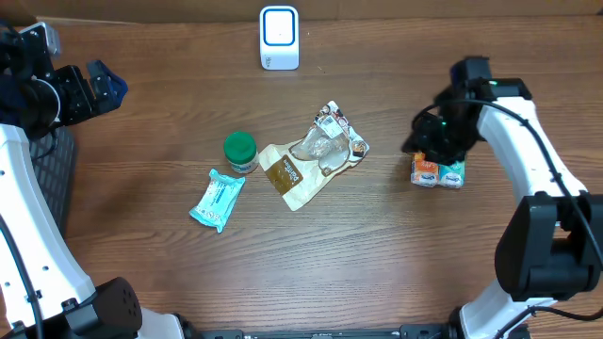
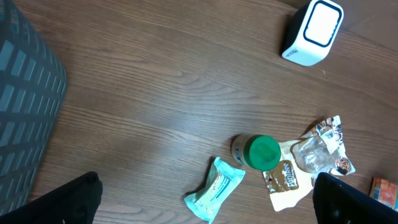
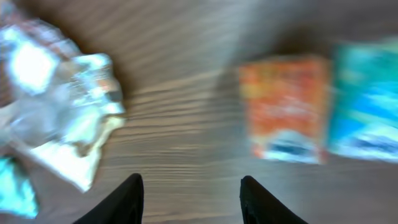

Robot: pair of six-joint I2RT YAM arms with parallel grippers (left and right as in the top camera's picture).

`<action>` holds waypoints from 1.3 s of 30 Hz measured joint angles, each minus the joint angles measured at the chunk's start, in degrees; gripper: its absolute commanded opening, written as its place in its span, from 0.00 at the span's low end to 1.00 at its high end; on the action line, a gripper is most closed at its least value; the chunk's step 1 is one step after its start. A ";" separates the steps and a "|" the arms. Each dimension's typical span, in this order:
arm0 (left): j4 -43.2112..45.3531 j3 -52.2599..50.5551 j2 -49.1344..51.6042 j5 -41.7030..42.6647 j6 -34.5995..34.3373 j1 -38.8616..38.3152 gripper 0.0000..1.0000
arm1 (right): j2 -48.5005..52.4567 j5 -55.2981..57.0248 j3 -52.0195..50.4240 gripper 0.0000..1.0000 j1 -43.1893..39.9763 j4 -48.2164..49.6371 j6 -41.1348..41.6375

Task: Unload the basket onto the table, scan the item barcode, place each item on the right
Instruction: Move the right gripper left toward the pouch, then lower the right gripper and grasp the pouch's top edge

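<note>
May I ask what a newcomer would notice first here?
A brown-and-clear snack bag sprawls mid-table, beside a green-lidded jar and a teal wipes packet. A white boxy scanner stands at the far edge. The right claw hangs open beside an orange pack and a teal pack.

I am wearing glossy white shells over my left arm (image 1: 17, 179) and right arm (image 1: 520, 132), black at joints and bases; a thin black cable (image 1: 552, 158) is trailing along the right one, and my fingers (image 3: 127, 202) are showing matte black
</note>
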 measured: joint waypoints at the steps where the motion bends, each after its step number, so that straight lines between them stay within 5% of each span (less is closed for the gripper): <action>1: 0.00 0.00 0.00 0.00 0.00 0.00 0.99 | 0.00 -0.90 0.04 0.50 1.40 0.50 -0.48; 11: 0.00 -0.02 0.00 0.02 0.00 -0.02 0.99 | 0.02 -4.31 -1.42 0.49 13.94 7.61 -0.74; 39: 0.00 0.00 0.00 0.00 0.00 0.00 1.00 | 0.02 1.81 -26.86 0.37 21.70 47.91 18.80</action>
